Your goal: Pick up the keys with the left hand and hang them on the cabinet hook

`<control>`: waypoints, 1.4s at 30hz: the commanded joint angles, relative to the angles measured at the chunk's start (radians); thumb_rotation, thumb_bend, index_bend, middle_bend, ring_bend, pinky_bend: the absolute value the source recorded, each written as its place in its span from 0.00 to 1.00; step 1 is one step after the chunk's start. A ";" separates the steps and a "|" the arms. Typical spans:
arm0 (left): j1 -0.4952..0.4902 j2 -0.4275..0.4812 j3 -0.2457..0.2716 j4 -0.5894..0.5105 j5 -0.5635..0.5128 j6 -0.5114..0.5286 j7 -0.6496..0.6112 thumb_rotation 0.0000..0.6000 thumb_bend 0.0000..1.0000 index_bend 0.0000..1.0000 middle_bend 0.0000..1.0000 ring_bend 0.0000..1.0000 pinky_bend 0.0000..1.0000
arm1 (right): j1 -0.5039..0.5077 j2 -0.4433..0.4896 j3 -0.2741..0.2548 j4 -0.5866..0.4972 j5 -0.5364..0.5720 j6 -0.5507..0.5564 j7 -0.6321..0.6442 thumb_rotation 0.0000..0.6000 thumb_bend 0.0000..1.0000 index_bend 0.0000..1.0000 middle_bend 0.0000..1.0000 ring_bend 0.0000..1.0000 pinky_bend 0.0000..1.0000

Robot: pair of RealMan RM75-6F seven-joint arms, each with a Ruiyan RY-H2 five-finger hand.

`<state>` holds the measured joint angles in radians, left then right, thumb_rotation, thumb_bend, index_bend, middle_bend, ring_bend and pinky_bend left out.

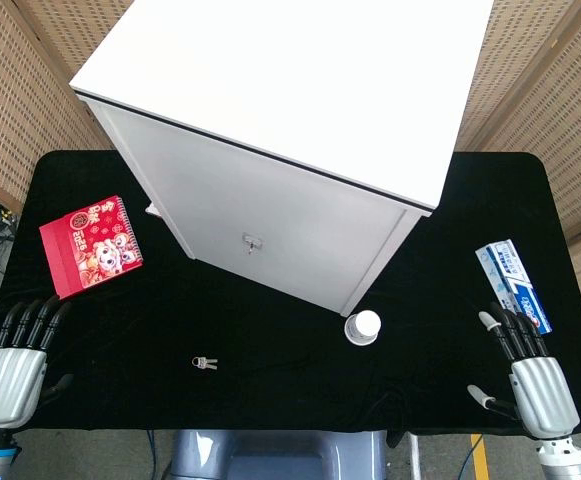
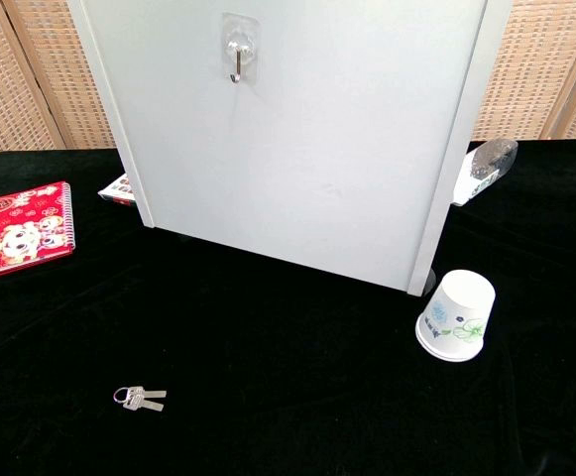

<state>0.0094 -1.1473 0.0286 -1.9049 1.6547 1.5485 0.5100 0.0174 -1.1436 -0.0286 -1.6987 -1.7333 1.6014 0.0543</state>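
A small bunch of silver keys [image 1: 204,363] on a ring lies flat on the black table, in front of the cabinet; the chest view shows the keys [image 2: 140,398] at lower left. The white cabinet [image 1: 270,150] stands mid-table, with a metal hook [image 2: 237,61] on a clear plate about halfway up its front face. My left hand [image 1: 18,360] hovers open above the table's near left corner, well left of the keys. At the near right corner my right hand [image 1: 525,370] is open too. Neither hand shows in the chest view.
A red spiral notebook [image 1: 92,244] lies left of the cabinet. An upturned paper cup [image 1: 362,327] sits near the cabinet's right front corner. A blue-and-white toothpaste box [image 1: 513,283] lies beyond the right hand. A packet [image 2: 488,169] peeks out behind the cabinet's right side.
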 commanded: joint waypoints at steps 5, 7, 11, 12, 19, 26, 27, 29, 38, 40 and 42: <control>0.001 -0.001 0.002 0.000 0.002 -0.001 0.002 1.00 0.00 0.00 0.00 0.00 0.00 | -0.001 0.002 -0.001 0.001 -0.001 0.004 0.005 1.00 0.11 0.00 0.00 0.00 0.00; 0.001 -0.001 0.003 -0.001 0.004 0.000 0.001 1.00 0.00 0.00 0.00 0.00 0.00 | -0.002 0.002 -0.002 -0.001 -0.003 0.004 0.005 1.00 0.11 0.00 0.00 0.00 0.00; -0.001 -0.001 0.005 -0.001 0.010 -0.003 0.000 1.00 0.00 0.00 0.00 0.00 0.00 | -0.002 0.001 -0.002 -0.002 -0.006 0.006 0.001 1.00 0.11 0.00 0.00 0.00 0.00; -0.001 -0.001 0.005 -0.002 0.010 -0.003 0.000 1.00 0.00 0.00 0.00 0.00 0.00 | -0.002 0.001 -0.002 -0.002 -0.005 0.005 0.000 1.00 0.11 0.00 0.00 0.00 0.00; -0.003 -0.003 0.004 -0.002 -0.001 -0.012 0.002 1.00 0.00 0.00 0.00 0.00 0.00 | -0.002 0.003 -0.001 -0.002 -0.001 0.005 0.004 1.00 0.11 0.00 0.00 0.00 0.00; -0.004 -0.003 0.007 -0.005 0.000 -0.016 0.003 1.00 0.00 0.00 0.00 0.00 0.00 | -0.003 0.005 -0.004 -0.002 -0.004 0.006 0.005 1.00 0.11 0.00 0.00 0.00 0.00; -0.005 -0.003 0.008 -0.004 -0.002 -0.020 0.004 1.00 0.00 0.00 0.00 0.00 0.00 | -0.004 0.005 -0.004 -0.002 -0.004 0.006 0.004 1.00 0.11 0.00 0.00 0.00 0.00; -0.008 -0.004 0.008 -0.003 -0.005 -0.027 0.003 1.00 0.00 0.00 0.00 0.00 0.00 | -0.004 0.005 -0.004 -0.003 -0.004 0.006 0.003 1.00 0.11 0.00 0.00 0.00 0.00; -0.043 -0.066 -0.005 0.061 0.016 -0.057 -0.041 1.00 0.13 0.12 0.58 0.60 0.60 | -0.003 0.005 -0.003 -0.005 0.005 0.000 0.008 1.00 0.11 0.00 0.00 0.00 0.00; -0.050 -0.079 -0.008 0.074 0.006 -0.071 -0.050 1.00 0.18 0.26 0.79 0.76 0.71 | -0.002 0.006 -0.002 -0.005 0.007 -0.002 0.011 1.00 0.11 0.00 0.00 0.00 0.00; -0.063 -0.085 -0.009 0.080 -0.009 -0.098 -0.053 1.00 0.19 0.37 0.88 0.82 0.76 | -0.001 0.007 -0.001 -0.005 0.008 -0.002 0.013 1.00 0.11 0.00 0.00 0.00 0.00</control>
<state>-0.0429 -1.2250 0.0227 -1.8314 1.6553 1.4676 0.4613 0.0159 -1.1368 -0.0300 -1.7035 -1.7256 1.5995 0.0675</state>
